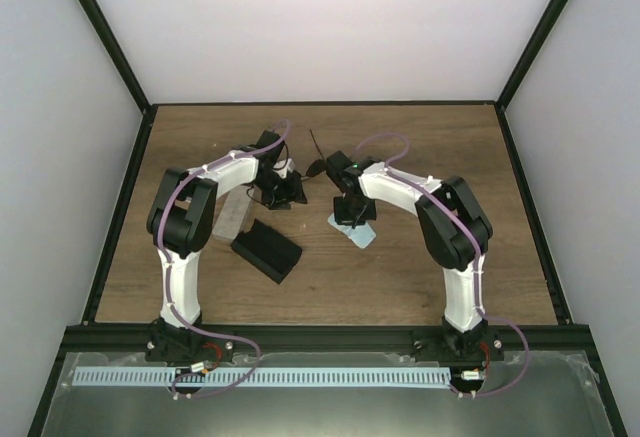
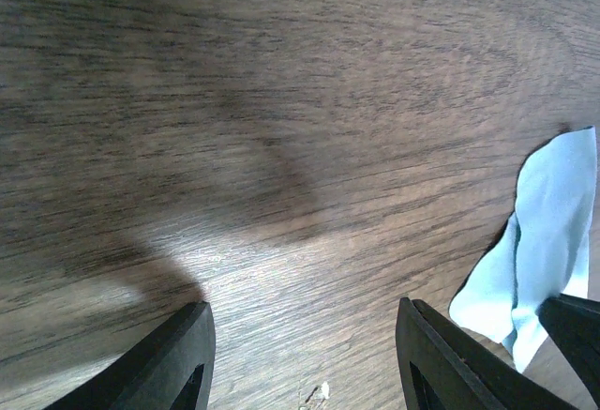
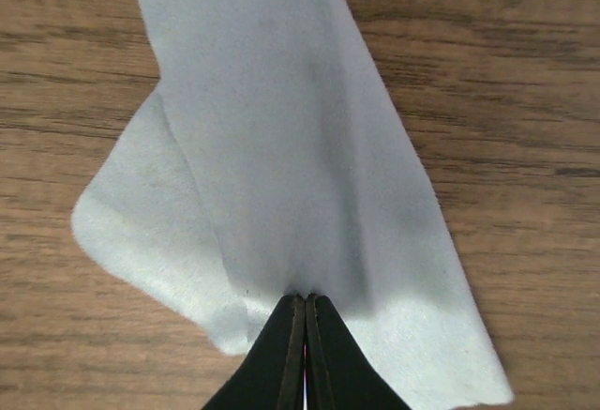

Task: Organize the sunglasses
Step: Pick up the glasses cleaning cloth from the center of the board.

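The black case (image 1: pixel 268 250) lies open-looking and slanted on the wooden table (image 1: pixel 420 277), and everything else is placed from it. Just to its left, touching or almost touching, is a pale see-through case (image 1: pixel 232 219), partly under the left arm.

To the right of the black case, a little apart, lies a light blue cloth (image 3: pixel 281 147). The right claw (image 3: pixel 305 302) is down on it with its 2 fingers pressed fully together. They pinch a raised fold of the cloth, which fans out wrinkled on the wood beyond the tips.

Beyond the black case, toward the far edge and slightly right, 1 pair of sunglasses (image 1: pixel 314 167) shows as a small dark round lens with a thin arm sticking up. It sits between the 2 wrists. Whether anything touches it cannot be told from above.

The left claw (image 2: pixel 305 363) hangs just beyond the black case, low over bare wood. Its 2 fingers stand about half apart with nothing between them. A corner of the blue cloth shows at the right edge of its wrist view.

Dark shapes beside the left claw are too tangled to tell apart from above.
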Motion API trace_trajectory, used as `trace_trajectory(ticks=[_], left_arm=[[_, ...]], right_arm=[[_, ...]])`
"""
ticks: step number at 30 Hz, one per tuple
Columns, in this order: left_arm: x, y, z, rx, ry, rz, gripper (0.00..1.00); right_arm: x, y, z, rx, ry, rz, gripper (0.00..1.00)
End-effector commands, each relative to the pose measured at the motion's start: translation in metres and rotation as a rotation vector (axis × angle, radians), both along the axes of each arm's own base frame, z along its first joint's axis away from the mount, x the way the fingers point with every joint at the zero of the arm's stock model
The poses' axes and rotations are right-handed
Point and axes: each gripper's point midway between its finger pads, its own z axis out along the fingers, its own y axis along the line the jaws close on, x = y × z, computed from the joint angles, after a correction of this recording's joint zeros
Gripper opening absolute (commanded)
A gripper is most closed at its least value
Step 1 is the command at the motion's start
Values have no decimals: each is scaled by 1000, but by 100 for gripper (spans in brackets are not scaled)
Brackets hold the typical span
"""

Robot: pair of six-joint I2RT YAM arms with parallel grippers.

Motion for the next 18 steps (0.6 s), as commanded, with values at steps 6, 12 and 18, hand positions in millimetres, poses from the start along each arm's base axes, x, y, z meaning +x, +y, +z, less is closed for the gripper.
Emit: trace_trajectory(ticks=[6, 12, 18], left_arm=[[4, -2, 3, -27, -10, 2, 55], [3, -2, 3, -30, -9, -2, 55], [4, -3, 6, -36, -15, -5, 55]], right_arm=[[10, 9, 43, 54, -79, -7, 1], [1, 9, 38, 60, -46, 23, 1], [-14, 6, 23, 67, 10, 53, 7]])
